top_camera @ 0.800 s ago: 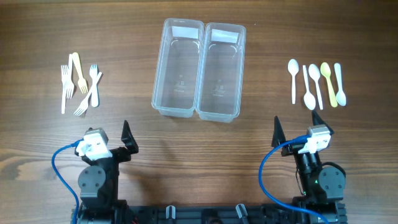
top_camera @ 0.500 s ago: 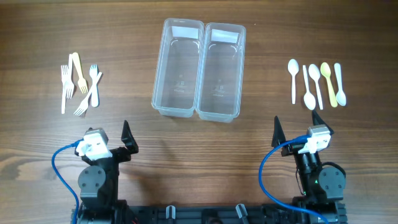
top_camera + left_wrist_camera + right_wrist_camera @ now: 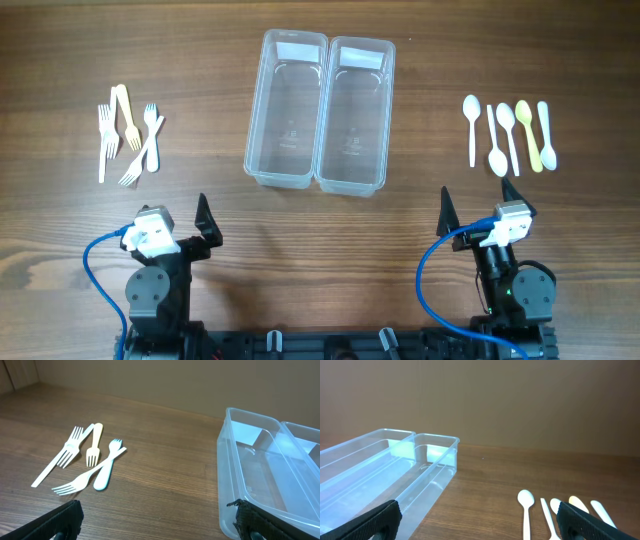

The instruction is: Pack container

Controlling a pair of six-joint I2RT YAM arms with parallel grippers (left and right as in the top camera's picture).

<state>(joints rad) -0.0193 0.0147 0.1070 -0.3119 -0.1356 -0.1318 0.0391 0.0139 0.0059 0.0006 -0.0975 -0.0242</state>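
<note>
Writing: faint raised marks on the floors of both containers, too small to read; a white patch at the far end of each, no text visible
Left container [image 3: 287, 108]: clear plastic, empty, at the table centre toward 12 o'clock; long axis from 12 to 6 o'clock, slightly tilted
Right container [image 3: 354, 115]: same kind, touching the left one along the long side; same axis
Forks [image 3: 128, 135]: small loose heap at 9 o'clock of the containers, well apart; tines point in mixed directions
Spoons [image 3: 508, 135]: row at 3 o'clock, handles along 12 to 6 o'clock; one is yellow
Left gripper [image 3: 157, 515]: at 7 o'clock, fingers wide apart, holding nothing
Right gripper [image 3: 479, 512]: at 5 o'clock, fingers wide apart, holding nothing
In the way: only bare wooden table [image 3: 320, 240] between the grippers and the containers
</note>
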